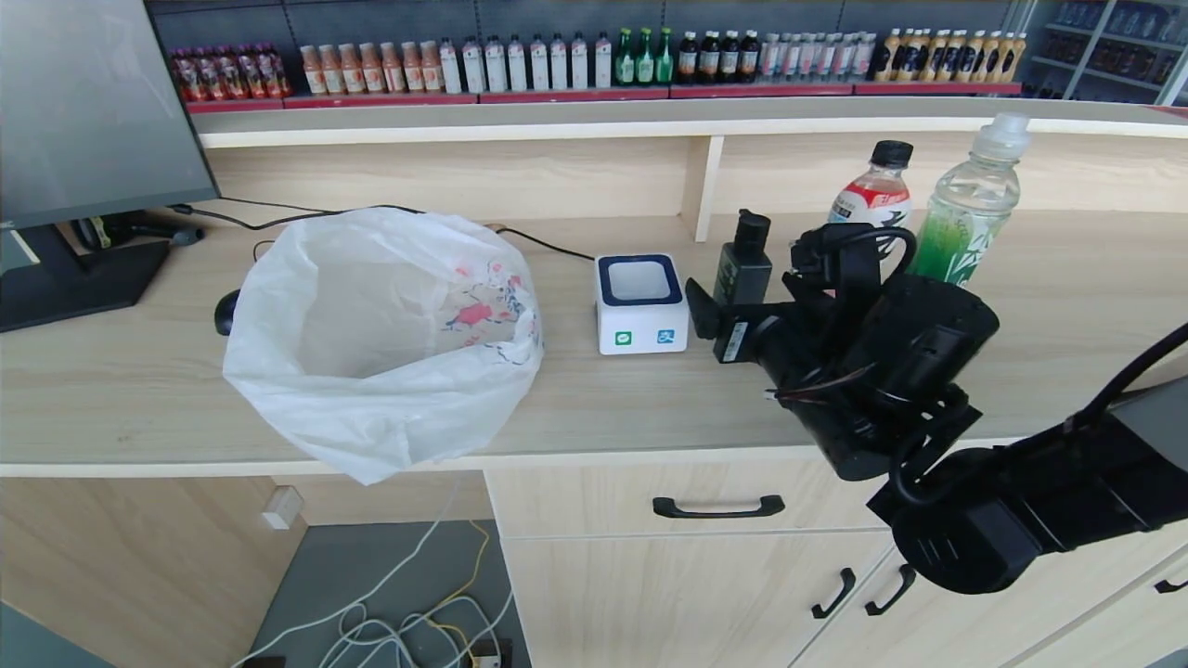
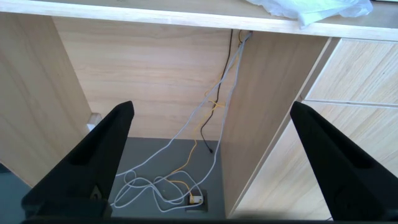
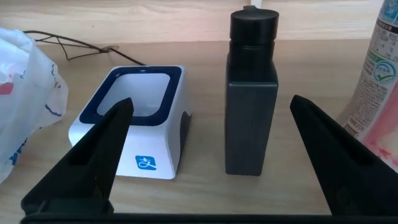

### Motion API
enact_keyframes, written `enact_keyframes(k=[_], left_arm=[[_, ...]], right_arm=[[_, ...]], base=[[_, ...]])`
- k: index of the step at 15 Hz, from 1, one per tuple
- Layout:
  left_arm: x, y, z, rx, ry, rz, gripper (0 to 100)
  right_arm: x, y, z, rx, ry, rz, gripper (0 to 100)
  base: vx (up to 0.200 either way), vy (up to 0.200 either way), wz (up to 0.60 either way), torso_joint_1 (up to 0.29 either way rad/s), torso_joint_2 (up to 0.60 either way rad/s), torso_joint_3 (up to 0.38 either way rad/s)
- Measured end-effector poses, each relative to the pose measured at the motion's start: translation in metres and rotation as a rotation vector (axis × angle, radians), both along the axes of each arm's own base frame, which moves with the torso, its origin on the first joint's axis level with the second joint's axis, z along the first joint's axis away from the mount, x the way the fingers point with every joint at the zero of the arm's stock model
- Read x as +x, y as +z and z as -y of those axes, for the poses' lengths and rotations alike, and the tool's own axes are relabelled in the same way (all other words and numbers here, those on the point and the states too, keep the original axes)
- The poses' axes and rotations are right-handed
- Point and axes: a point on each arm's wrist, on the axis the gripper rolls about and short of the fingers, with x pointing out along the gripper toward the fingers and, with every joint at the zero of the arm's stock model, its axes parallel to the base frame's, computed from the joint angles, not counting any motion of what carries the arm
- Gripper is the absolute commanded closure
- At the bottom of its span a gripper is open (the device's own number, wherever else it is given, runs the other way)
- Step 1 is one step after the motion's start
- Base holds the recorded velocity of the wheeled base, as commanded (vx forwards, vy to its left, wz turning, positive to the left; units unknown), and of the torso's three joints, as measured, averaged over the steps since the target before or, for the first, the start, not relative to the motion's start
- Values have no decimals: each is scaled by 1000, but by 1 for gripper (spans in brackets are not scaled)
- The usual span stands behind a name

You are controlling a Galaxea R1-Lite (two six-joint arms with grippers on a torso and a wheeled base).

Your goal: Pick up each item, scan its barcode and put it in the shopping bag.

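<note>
The worktop [image 1: 139, 390] carries everything, and from where I stand the job looks barely begun. The shopping bag [image 1: 390, 408] sits open near the front edge, and I see nothing inside it. Three items wait at the far right: a green-labelled bottle [image 1: 970, 209], a red-labelled bottle [image 1: 872, 195] just beside it, and a small dark bottle [image 1: 745, 264] standing upright next to the scanner [image 1: 640, 301]. So all three are, I judge, yet to be scanned and bagged. The right pincer [image 3: 211, 106] is spread wide, lined up on the dark bottle but not touching it. The left pincer [image 2: 211, 109] hangs released below the worktop's edge, gripping nothing.
</note>
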Motion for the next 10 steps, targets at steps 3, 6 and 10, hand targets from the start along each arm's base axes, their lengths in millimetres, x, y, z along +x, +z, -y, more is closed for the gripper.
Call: enact_keyframes(k=[3,6,10], left_arm=[[0,0,0,0,0,0,0],[0,0,0,0,0,0,0],[0,0,0,0,0,0,0]], right_arm=[[7,-1,-3,15,-7,17,0],[18,-3,1,27,-33,38,0],[30,-5,12,28,-71,39,0]], base=[[0,0,0,0,0,0],[0,0,0,0,0,0],[0,0,0,0,0,0]])
